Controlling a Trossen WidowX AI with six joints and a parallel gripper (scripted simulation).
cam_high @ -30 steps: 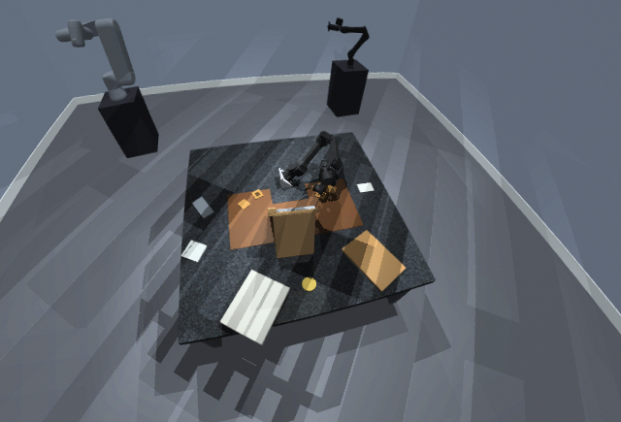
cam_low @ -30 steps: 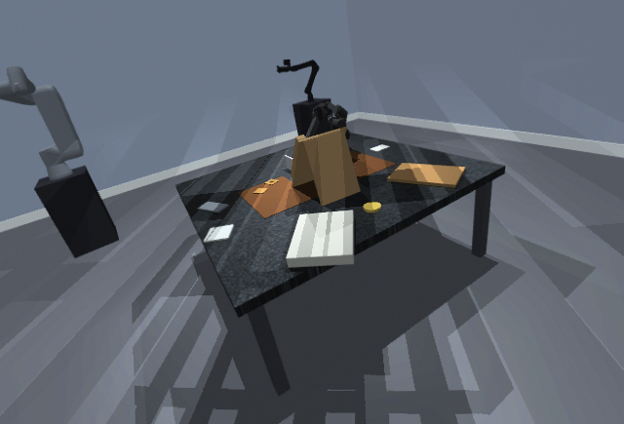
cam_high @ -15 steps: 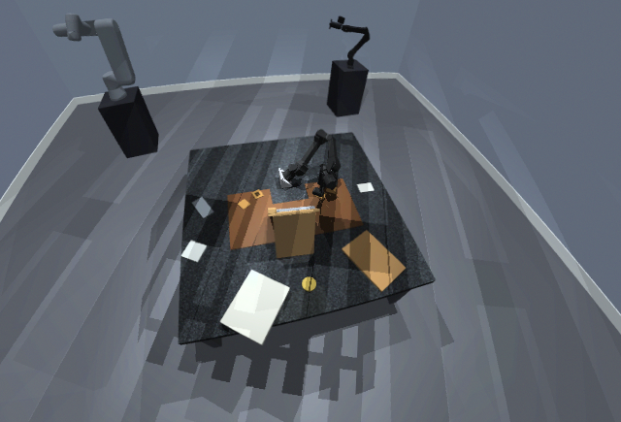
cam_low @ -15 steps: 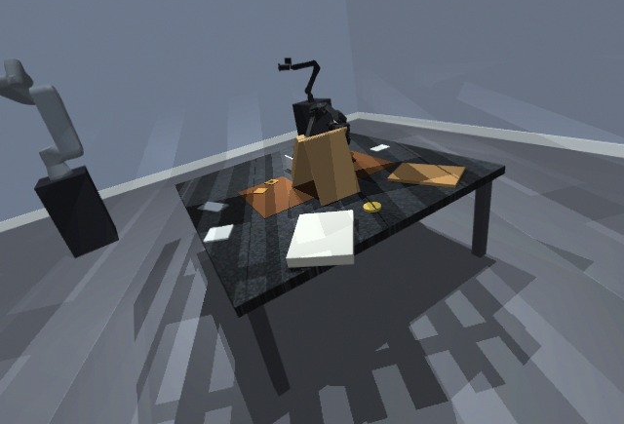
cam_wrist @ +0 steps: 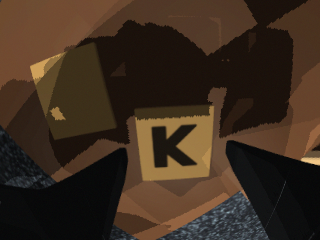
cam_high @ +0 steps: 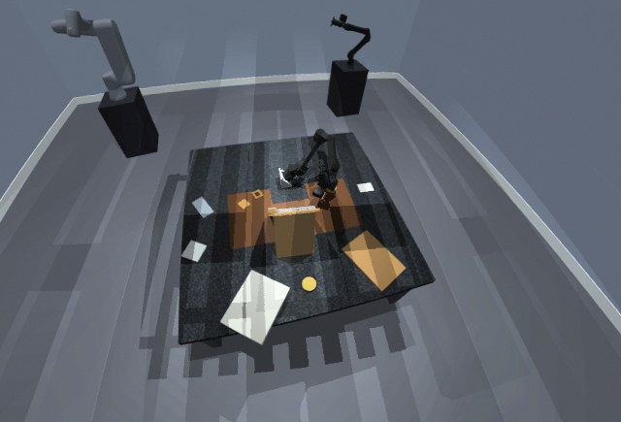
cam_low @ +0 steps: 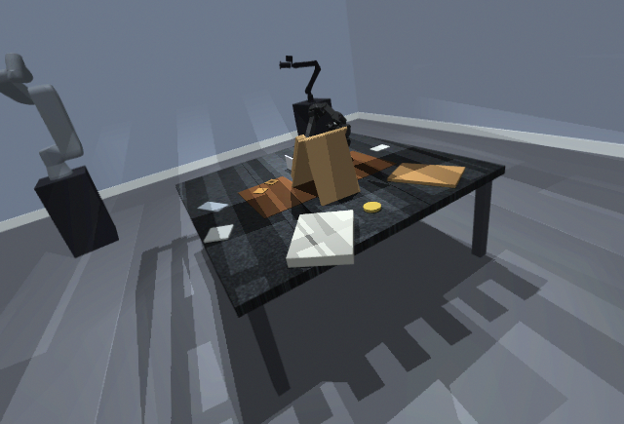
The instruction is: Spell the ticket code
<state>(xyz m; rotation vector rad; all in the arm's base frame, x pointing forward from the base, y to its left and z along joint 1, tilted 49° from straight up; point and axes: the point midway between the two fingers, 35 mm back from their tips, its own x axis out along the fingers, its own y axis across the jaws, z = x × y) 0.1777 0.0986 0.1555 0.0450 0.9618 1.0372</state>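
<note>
Black fingers mostly open, holding nothing, K tile (cam_wrist: 175,147) btwn tips, blank tile (cam_wrist: 75,92) nearby

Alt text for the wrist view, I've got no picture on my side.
A tan letter tile marked K lies face up between the open gripper's black fingertips, ungripped. To its left, a second tan tile lies tilted in shadow, no letter readable, on the same brown surface.
</note>
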